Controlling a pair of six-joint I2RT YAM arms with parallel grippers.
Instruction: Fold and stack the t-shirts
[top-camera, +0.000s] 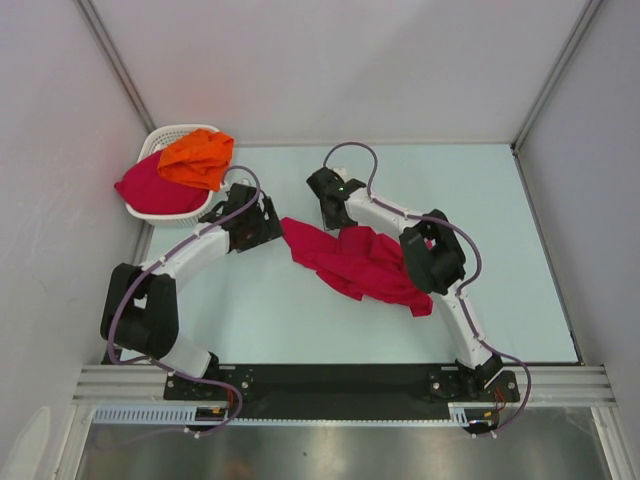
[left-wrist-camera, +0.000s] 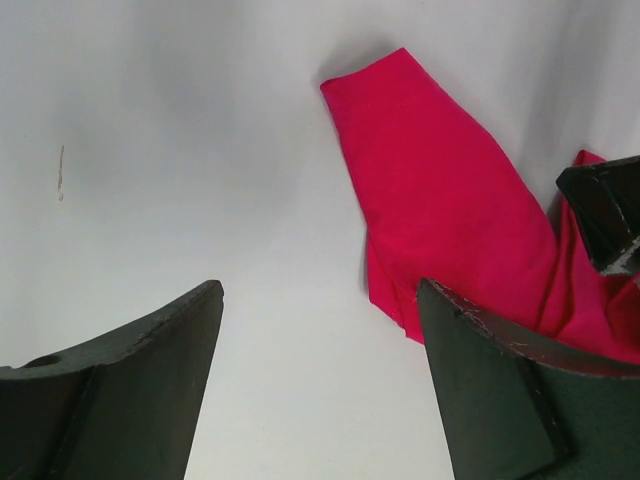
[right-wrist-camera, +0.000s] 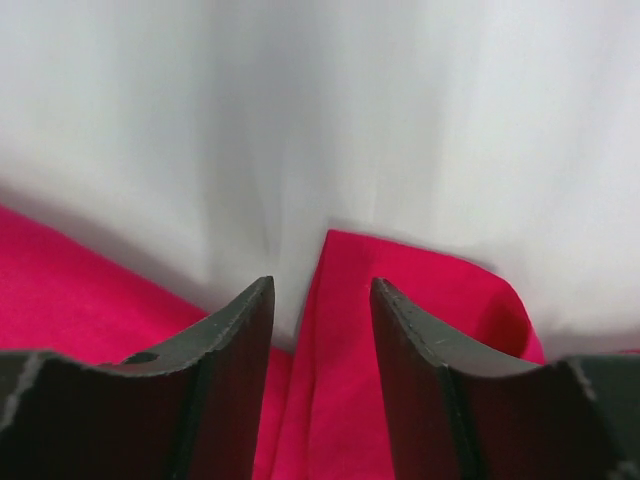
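A crumpled crimson-pink t-shirt (top-camera: 360, 262) lies mid-table between the two arms. My right gripper (top-camera: 333, 218) is low over its far edge. In the right wrist view its jaws (right-wrist-camera: 320, 282) stand partly apart, astride a raised fold of the shirt (right-wrist-camera: 430, 270), with a gap showing on each side. My left gripper (top-camera: 270, 224) hovers just left of the shirt's left end, wide open and empty (left-wrist-camera: 320, 290). That end of the shirt (left-wrist-camera: 440, 200) lies ahead and to the right of its fingers. An orange t-shirt (top-camera: 197, 158) and another crimson one (top-camera: 150, 185) sit in the basket.
The white slotted basket (top-camera: 176, 130) stands at the back left, close behind my left gripper. Grey walls close in the table on the left, right and far sides. The right gripper's finger (left-wrist-camera: 600, 215) shows at the right edge of the left wrist view.
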